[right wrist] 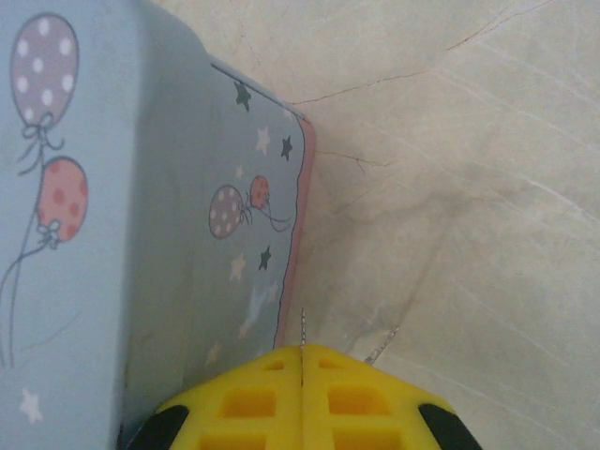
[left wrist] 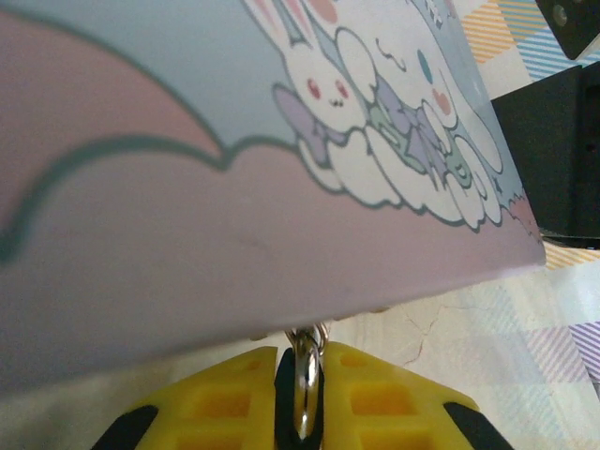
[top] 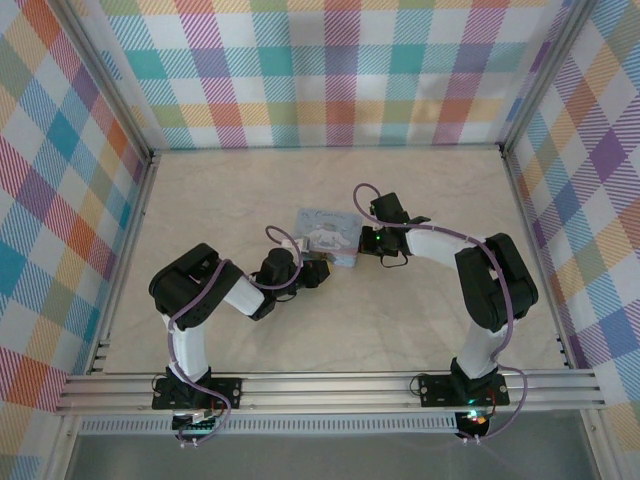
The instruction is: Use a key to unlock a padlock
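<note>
The padlock is a small shiny metal piece with thin rings at its top, tucked under the edge of the pastel-blue cartoon box. My left gripper is shut on it, one yellow fingertip on each side. In the top view the left gripper sits at the box's near edge and the right gripper at its right side. My right gripper is shut on the key, a thin toothed sliver poking out between the fingertips, close to the box's corner.
A second thin toothed key sticks out beside the right fingertip. The right arm's black body stands just past the box. Plaid walls and metal frame rails enclose the pale tabletop.
</note>
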Robot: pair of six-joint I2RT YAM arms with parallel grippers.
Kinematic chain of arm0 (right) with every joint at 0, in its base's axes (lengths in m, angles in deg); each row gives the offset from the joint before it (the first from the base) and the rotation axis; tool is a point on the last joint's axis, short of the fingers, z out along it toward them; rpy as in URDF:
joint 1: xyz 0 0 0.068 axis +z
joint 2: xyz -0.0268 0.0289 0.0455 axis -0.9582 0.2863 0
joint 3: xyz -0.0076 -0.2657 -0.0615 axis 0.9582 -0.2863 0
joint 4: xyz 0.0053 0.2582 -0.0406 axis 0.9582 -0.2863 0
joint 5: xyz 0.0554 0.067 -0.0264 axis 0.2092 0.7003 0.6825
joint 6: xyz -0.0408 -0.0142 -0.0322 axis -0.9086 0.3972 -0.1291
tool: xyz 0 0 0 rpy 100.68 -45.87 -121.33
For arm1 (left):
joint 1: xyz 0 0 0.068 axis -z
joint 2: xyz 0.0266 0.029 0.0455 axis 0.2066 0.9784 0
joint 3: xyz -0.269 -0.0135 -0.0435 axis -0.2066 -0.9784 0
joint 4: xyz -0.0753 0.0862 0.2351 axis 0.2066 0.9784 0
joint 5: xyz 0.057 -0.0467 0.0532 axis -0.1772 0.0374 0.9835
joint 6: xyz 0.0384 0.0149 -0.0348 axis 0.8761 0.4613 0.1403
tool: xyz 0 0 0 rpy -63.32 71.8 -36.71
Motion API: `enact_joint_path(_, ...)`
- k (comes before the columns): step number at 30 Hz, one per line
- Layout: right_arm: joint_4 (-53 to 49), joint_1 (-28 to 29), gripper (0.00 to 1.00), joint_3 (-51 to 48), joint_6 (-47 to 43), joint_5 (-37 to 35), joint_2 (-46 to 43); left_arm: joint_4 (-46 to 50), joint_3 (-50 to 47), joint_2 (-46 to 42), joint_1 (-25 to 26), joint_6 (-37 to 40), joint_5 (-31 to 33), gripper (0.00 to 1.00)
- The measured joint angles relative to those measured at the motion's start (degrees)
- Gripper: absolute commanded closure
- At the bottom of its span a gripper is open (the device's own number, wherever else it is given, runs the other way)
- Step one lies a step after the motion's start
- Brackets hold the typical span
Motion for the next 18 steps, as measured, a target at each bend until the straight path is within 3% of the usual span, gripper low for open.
enact_joint_path(12, -0.1, 0.2, 1.00, -0.1, -0.7, -0.3, 0.2, 4.2, 2.4, 0.0, -0.8, 0.3, -3.1, 0.93)
enact_joint_path(18, -3.8, 0.2, 1.00, 6.3, -2.8, -1.7, 4.1, 8.8, 4.7, -0.5, -1.4, 1.4, -4.9, 0.91)
